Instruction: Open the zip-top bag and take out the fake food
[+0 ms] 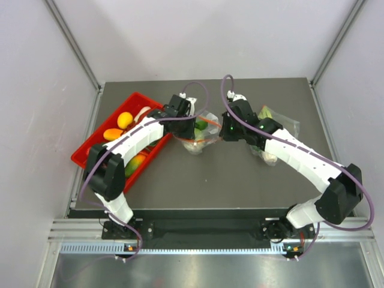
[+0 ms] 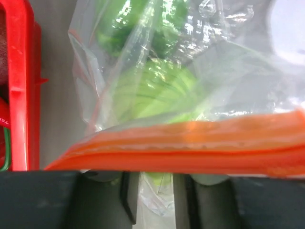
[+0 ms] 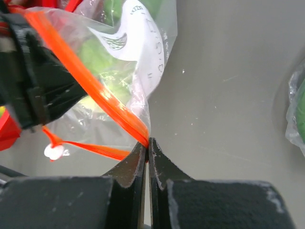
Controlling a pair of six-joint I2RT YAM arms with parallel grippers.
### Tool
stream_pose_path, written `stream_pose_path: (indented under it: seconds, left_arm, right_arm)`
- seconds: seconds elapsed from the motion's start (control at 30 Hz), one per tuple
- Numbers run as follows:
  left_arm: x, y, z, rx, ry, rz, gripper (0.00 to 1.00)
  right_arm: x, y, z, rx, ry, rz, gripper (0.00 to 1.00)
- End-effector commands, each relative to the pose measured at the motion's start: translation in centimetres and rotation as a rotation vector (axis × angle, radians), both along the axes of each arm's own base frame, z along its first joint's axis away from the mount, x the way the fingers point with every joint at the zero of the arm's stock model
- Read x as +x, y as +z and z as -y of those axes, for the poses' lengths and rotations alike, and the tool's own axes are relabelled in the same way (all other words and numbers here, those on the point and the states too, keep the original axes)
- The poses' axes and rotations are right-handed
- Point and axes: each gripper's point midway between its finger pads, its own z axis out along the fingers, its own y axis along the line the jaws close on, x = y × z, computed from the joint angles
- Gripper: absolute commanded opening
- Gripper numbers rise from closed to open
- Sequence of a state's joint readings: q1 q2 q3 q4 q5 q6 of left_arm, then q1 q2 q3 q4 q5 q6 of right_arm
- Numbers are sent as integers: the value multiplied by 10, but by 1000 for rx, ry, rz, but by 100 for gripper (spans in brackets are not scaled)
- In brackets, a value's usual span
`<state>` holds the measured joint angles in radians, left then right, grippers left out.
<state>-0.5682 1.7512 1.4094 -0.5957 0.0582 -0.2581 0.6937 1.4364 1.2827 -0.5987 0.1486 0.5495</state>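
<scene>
The zip-top bag (image 1: 201, 137) lies mid-table between my two grippers. Its red-orange zip strip (image 2: 190, 143) stretches across the left wrist view. Inside it I see the pale green cabbage (image 2: 152, 93) and darker green pieces (image 2: 143, 24). I cannot pick out any red chili pieces. My left gripper (image 1: 185, 126) is at the bag's left lip; in its wrist view (image 2: 156, 176) clear film sits in the narrow gap between the jaws. My right gripper (image 1: 225, 131) is shut on one end of the strip (image 3: 148, 143). That strip runs taut towards the left gripper, and the other lip hangs slack.
A red tray (image 1: 90, 153) with yellow and orange toy fruits (image 1: 125, 120) stands at the left, close to the left arm; its rim shows in the left wrist view (image 2: 19, 86). A second clear bag (image 1: 273, 120) lies under the right arm. White walls enclose the table.
</scene>
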Motion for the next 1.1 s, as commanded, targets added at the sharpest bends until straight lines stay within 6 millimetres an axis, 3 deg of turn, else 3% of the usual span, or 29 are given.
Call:
stream_pose_path:
  seconds: [0.0,0.07,0.17,0.3,0.4,0.67,0.8,0.83,0.87,0.93,1.0,1.03,1.07]
  left_arm:
    - [-6,36,18,-158,-50,38,31]
    - [-11,26,21,-164,-53,-5,35]
    - [-13,10,18,-141,-35,-37,40]
    - [-12,-7,10,-87,-13,-36,42]
    - [-11,-10,4,-62,6,-31,42]
    - [-14,-5,11,-99,8,-18,43]
    - [-19,-4,17,-136,3,-28,47]
    - [-21,-4,18,-142,0,-33,48]
    - [-22,-3,19,-144,-2,-31,50]
    - [-21,2,19,-136,5,-9,52]
    - [-19,15,17,-141,16,29,54]
    - [-15,21,15,-134,32,57,55]
    - [-14,31,14,-143,37,84,56]
  right_arm:
    - [2,31,-2,38,12,81,0]
    - [1,31,-12,74,43,71,0]
    - [4,32,-24,127,45,60,10]
    - [7,31,-33,159,47,52,56]
    - [13,9,-36,132,28,10,72]
    - [14,-39,-47,82,16,-98,78]
    - [11,-74,-49,48,19,-163,72]
    - [9,-79,-50,53,28,-180,64]
    - [6,-87,-51,46,32,-199,48]
    - [2,-98,-51,36,40,-232,34]
    - [0,-111,-47,10,39,-256,10]
    - [-3,-114,-45,-5,42,-272,2]
    - [-5,-117,-43,-19,42,-283,0]
